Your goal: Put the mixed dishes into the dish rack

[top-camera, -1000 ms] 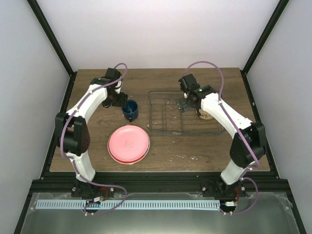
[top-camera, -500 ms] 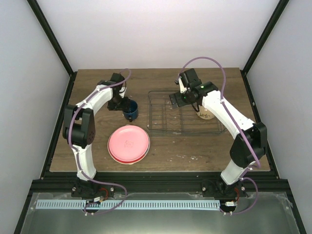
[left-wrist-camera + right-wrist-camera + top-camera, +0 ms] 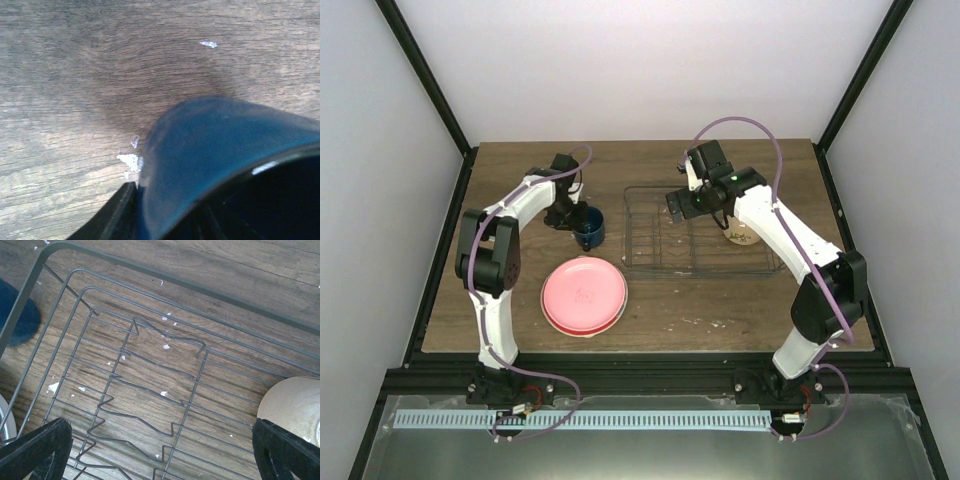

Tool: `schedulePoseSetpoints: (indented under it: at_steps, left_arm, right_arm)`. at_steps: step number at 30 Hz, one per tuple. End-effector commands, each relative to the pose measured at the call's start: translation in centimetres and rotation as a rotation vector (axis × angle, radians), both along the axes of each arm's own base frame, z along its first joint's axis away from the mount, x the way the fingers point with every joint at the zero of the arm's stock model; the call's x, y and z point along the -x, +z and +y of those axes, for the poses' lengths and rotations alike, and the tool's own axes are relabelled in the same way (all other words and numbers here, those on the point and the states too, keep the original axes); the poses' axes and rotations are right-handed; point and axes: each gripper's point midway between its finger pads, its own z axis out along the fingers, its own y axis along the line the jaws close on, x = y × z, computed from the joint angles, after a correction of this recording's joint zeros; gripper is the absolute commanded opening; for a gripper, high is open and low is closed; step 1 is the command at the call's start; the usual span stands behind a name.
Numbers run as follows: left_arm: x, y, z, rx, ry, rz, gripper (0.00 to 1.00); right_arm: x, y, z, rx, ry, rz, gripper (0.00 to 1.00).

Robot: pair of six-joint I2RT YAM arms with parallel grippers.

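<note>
The dark blue mug [image 3: 588, 228] stands upright on the table, left of the dish rack [image 3: 650, 262]. My left gripper [image 3: 567, 213] is at the mug's left rim. In the left wrist view the mug [image 3: 200, 150] fills the lower right of the frame, one black finger [image 3: 112, 217] presses its outer wall, and the other is lost in the dark inside. A pink plate [image 3: 584, 293] lies in front of the mug on a red rim [image 3: 582, 331]. A cream bowl [image 3: 741, 237] sits in the rack's right part. My right gripper [image 3: 692, 205] hovers open over the rack [image 3: 165, 365], empty.
Black frame rails [image 3: 430, 270] border the wooden table [image 3: 720, 300] on the left and right. White crumbs [image 3: 166, 346] dot the wood under the rack wires. The bowl [image 3: 292, 407] shows by my right finger [image 3: 287, 452] in the right wrist view.
</note>
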Motion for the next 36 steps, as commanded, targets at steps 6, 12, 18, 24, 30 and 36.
schedulePoseSetpoints:
  at_steps: [6,12,18,24,30,36]
  left_arm:
    - [-0.9,0.1,-1.6,0.076,-0.012,-0.004,0.10]
    - [-1.8,2.3,-2.3,0.133,-0.017,-0.052,0.00]
    - [-3.2,6.6,-2.0,0.298,0.028,-0.131,0.00]
    - [-4.2,12.7,-3.0,0.474,0.001,-0.274,0.00]
    - [-4.0,17.8,-6.3,0.755,-0.037,-0.374,0.00]
    - [-3.2,20.8,-8.0,0.851,-0.084,-0.460,0.00]
  right_arm:
    - [-0.6,2.0,2.2,-0.098,0.042,-0.027,1.00]
    - [0.2,1.9,3.9,-0.191,0.095,0.005,1.00]
    - [1.1,2.1,5.5,-0.325,0.143,0.039,1.00]
    - [2.1,3.8,6.7,-0.613,0.214,0.112,0.95]
    - [3.1,6.0,7.8,-0.821,0.339,0.180,0.82]
    - [4.0,8.0,8.7,-0.996,0.442,0.244,0.77]
